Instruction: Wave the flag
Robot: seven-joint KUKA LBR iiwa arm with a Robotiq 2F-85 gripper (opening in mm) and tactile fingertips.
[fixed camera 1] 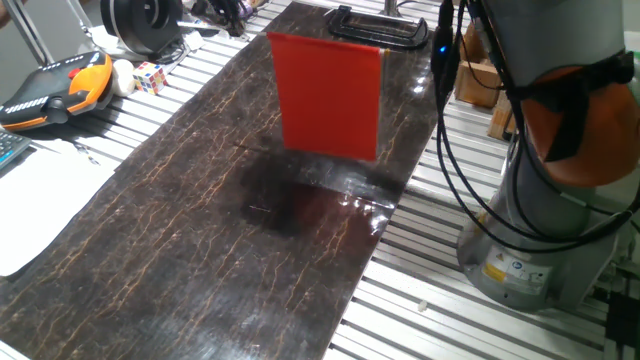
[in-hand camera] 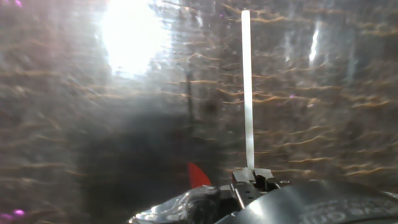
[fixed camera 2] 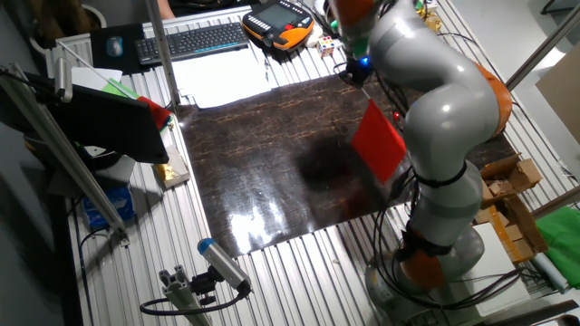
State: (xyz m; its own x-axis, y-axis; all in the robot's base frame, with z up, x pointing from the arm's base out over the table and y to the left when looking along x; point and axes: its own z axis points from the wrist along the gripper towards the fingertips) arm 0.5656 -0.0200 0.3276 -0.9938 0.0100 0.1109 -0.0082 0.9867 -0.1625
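The flag's bright-red sheet (fixed camera 1: 330, 95) hangs upright in the air above the dark marbled table top (fixed camera 1: 200, 250). Its top edge sits close to the top of this fixed view, and the gripper is near the top there too. From the other side the red sheet (fixed camera 2: 379, 143) shows tilted beside the grey arm (fixed camera 2: 435, 91). In the hand view my gripper (in-hand camera: 252, 180) is shut on the flag's thin white stick (in-hand camera: 247, 93), which runs straight away from the fingers over the table. A small red corner (in-hand camera: 198, 176) shows next to the fingers.
A black clamp (fixed camera 1: 375, 25) lies at the far end of the table top. An orange-and-black pendant (fixed camera 1: 60, 90) and a puzzle cube (fixed camera 1: 150, 76) lie off its left side. A keyboard (fixed camera 2: 195, 41) lies across the table top from the robot base, and cardboard boxes (fixed camera 2: 512, 181) stand beside the base (fixed camera 1: 540, 230).
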